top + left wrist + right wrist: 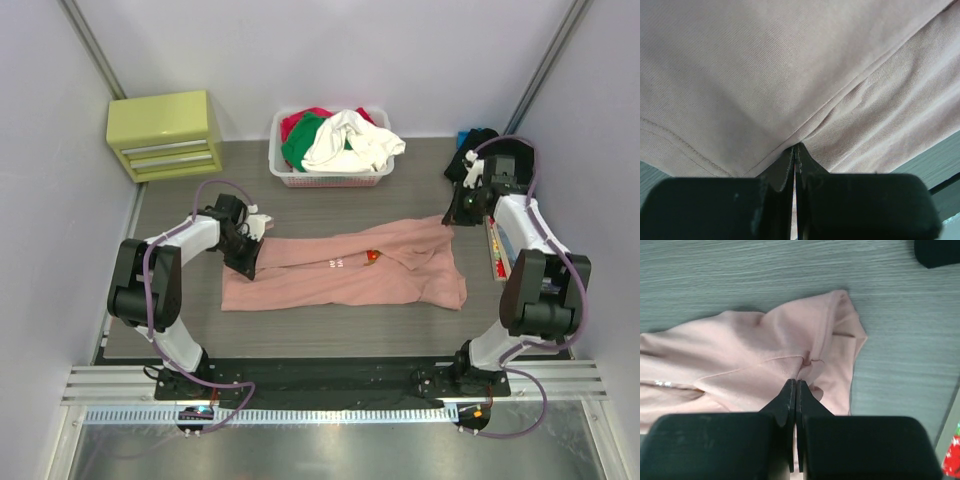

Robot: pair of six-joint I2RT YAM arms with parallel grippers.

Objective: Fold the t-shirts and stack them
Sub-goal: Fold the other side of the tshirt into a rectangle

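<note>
Left gripper (246, 258), seen from above: clamped shut on the left end of the salmon-pink t-shirt (340, 278), which lies lengthwise across the table (300, 340) between both arms. Right gripper (456, 216): closed above the far right corner. Dark bundle at far right, probably the black t-shirt (480, 140), well apart.

Left wrist view: fingertips (785, 167) together, pink cloth pinched beside a hem seam.

Right wrist view: jaws closed, small pucker of cloth below them.

Likely light, limp, quick to sag and crease; best held at hems or corners.
</note>
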